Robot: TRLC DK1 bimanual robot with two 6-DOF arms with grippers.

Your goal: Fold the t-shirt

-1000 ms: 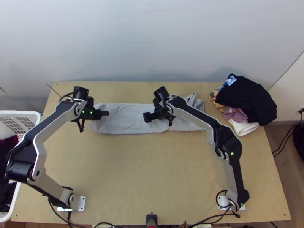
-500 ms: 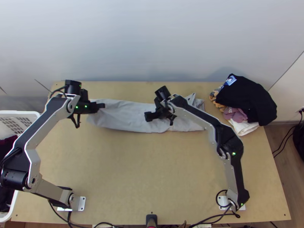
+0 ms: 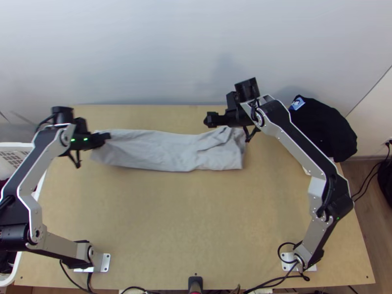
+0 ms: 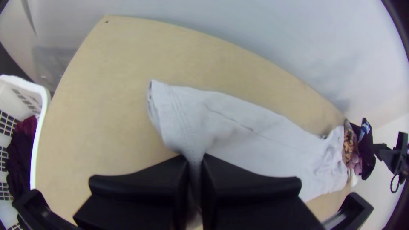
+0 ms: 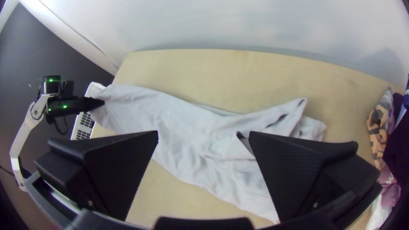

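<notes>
The light grey t-shirt point(image 3: 166, 151) lies as a long folded strip across the table's far half, wrinkled at its right end. My left gripper point(image 3: 105, 137) holds its left end; in the left wrist view, that gripper point(image 4: 194, 159) is shut with the cloth point(image 4: 238, 127) pinched and gathered between its fingers. Above the shirt's right part, by its far edge, is my right gripper point(image 3: 208, 119). In the right wrist view, the right gripper point(image 5: 203, 134) stands wide open, the cloth point(image 5: 179, 123) lying below and beyond its fingers.
A pile of clothes point(image 3: 323, 130), black on top, lies at the table's far right corner. To the left of the table stands a white basket point(image 3: 19, 156) with dark clothes. A pale wall rises behind the far edge point(image 3: 166, 105).
My left gripper has moved left, drawing the shirt along with it. The right gripper has risen off the cloth toward the far right, and the shirt's right end has shifted left.
</notes>
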